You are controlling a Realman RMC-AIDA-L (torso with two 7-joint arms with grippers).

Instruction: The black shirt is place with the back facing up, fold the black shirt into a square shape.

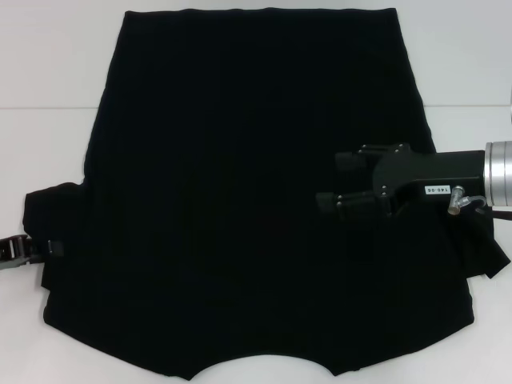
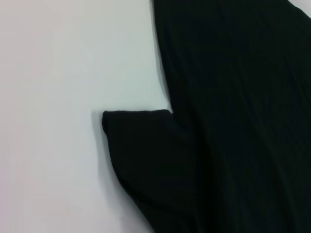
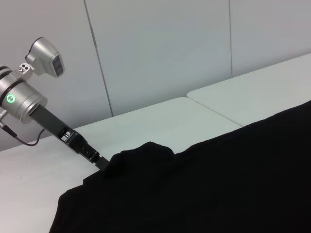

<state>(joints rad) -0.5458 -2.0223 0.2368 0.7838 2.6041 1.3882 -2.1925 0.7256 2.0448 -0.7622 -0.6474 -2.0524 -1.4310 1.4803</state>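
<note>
Black shirt (image 1: 248, 200) flat on white table (image 1: 48, 72), pale wall panels (image 3: 160, 48) behind, right gripper (image 1: 340, 182) fingers (image 1: 349, 161) parted, empty, left gripper (image 1: 32, 248) fingers' state unclear, perhaps on sleeve.

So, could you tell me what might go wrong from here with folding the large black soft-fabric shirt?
1. The left gripper sits at the black shirt's left sleeve, a fingertip visible on top of the fabric; a shallow grip could slip when lifted.
2. The right gripper hovers open above the shirt body, away from the right sleeve, so a fold could start uneven.
3. The hem lies close to the white table's far side.
</note>
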